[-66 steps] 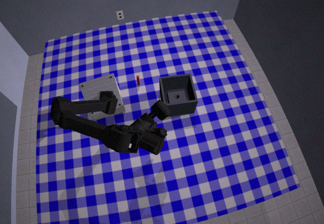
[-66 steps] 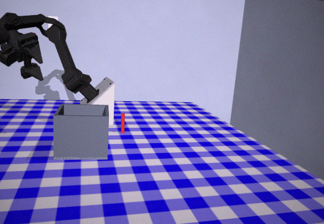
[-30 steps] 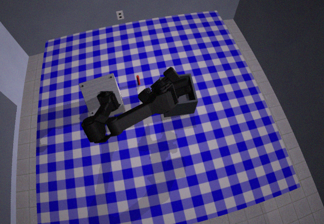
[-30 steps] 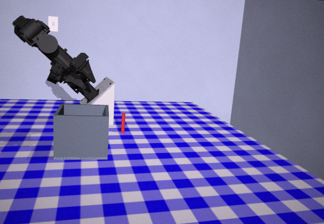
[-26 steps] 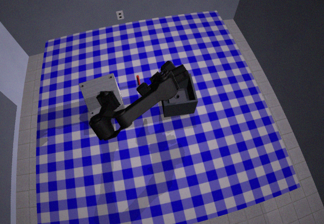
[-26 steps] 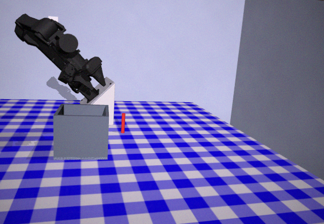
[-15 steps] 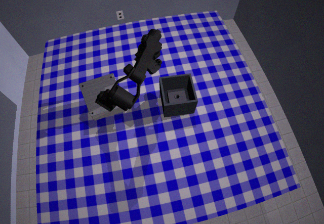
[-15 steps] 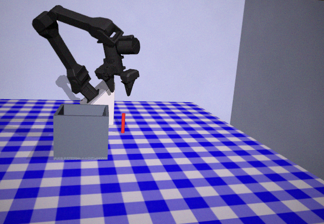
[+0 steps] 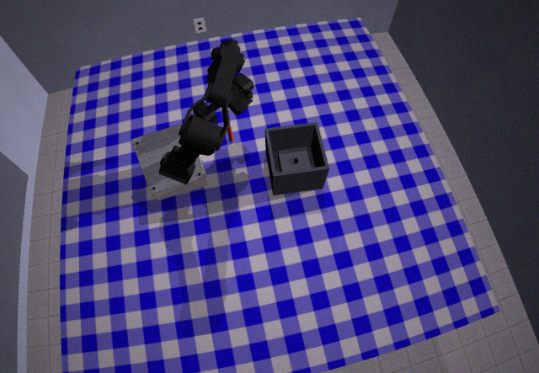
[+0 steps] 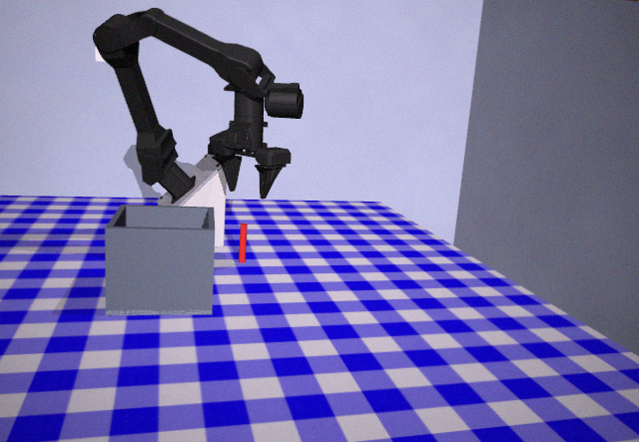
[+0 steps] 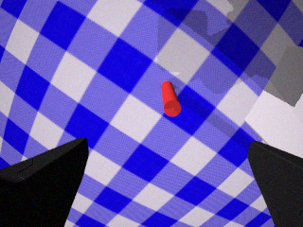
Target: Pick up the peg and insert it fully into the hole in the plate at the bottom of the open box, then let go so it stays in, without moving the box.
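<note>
The red peg stands upright on the checkered cloth, just right of the open grey box. In the top view only its lower part shows past the arm, left of the box, and the plate with its hole lies on the box floor. My gripper hangs open and empty, pointing down, well above the peg. In the wrist view the peg is seen from above, ahead of my two spread fingers.
The arm's grey base plate sits left of the box. A white slanted mount stands behind the box. Walls close the scene on the right and back.
</note>
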`<state>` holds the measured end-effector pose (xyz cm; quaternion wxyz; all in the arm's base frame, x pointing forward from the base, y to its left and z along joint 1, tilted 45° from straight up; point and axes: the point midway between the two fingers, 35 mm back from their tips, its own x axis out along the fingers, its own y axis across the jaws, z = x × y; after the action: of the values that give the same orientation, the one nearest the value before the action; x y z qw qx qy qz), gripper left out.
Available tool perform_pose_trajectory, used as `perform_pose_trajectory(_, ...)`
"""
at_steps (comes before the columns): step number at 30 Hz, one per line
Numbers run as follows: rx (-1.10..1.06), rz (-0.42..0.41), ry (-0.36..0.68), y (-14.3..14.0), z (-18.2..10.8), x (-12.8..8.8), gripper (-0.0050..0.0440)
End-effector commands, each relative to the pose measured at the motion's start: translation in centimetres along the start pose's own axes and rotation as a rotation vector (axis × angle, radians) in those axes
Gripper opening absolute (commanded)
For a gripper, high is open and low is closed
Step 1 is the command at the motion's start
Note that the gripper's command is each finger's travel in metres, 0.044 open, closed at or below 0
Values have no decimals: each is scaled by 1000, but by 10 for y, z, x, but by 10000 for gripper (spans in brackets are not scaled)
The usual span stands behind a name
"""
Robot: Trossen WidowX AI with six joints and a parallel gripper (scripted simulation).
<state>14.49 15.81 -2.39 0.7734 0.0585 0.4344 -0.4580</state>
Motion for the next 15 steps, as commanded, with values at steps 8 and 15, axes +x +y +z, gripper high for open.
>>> perform_pose_trajectory(8,-11,-17,-18,-5,1,35,440)
perform_pose_trajectory(15,-11,-17,-18,-5,1,45,440)
